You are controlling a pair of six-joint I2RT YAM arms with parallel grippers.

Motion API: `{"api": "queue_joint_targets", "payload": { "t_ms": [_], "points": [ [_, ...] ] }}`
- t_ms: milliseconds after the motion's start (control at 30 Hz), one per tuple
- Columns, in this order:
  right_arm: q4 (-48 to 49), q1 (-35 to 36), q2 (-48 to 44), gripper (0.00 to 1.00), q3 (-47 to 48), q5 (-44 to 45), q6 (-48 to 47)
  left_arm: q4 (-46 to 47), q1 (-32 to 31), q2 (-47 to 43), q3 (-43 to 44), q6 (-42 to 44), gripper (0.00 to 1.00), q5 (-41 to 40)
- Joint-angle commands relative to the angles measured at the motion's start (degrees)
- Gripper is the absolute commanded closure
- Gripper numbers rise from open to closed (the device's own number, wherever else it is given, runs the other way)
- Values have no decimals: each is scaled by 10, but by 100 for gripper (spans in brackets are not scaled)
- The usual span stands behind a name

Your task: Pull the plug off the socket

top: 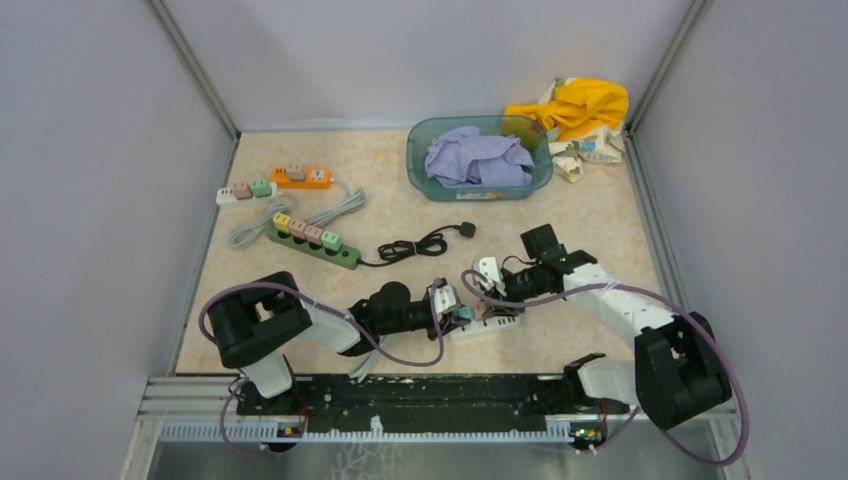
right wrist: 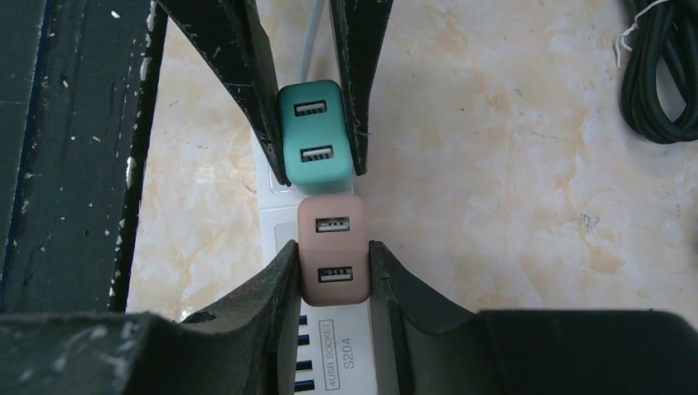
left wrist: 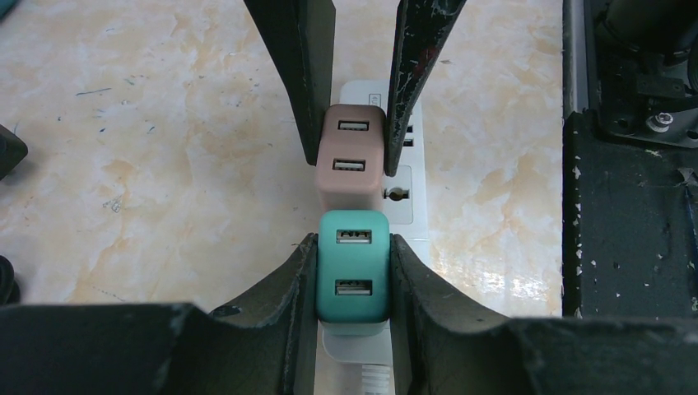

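Left wrist view: the left pincer [left wrist: 352, 247] is clamped on the teal plug [left wrist: 352, 276], and the right pincer [right wrist: 332, 257] on the pink plug [right wrist: 332, 239] touching it. Both sit in the white power strip [left wrist: 409, 206] near the near edge of the table [top: 600, 230]. Probably one grip braces while the other pulls.

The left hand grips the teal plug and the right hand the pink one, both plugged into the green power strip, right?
Not quite: the power strip under them is white, as the left wrist view shows. The left hand does grip the teal plug, the right hand the pink plug.
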Motion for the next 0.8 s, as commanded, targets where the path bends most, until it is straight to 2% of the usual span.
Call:
{"api": "queue_joint_targets", "payload": {
  "t_ms": [0,100,233,367,467,533,667,767],
  "points": [
    [32,-24,-14,100,11,-26,-5,-72,0,21,-13,-5,100,-4],
    [9,-28,-19,100,6,-19,-37,-73,0,21,-13,-5,100,-3],
    [-20,-18,-17,100,10,-63,-61,-70,0,18,-16,-6,100,-3],
    [28,19,-5,100,17,-59,7,-71,0,22,-12,-6,100,-3],
    [70,19,2,100,27,-48,60,-78,0,24,-8,-5,100,-2],
    [73,12,-2,100,27,-35,62,-77,0,23,-9,-5,100,-2],
    [38,-29,-20,100,16,-28,9,-71,0,17,-16,-6,100,-3],
    [0,-34,-32,100,1,-19,-49,-68,0,17,-17,-6,100,-3]
  ]
}}
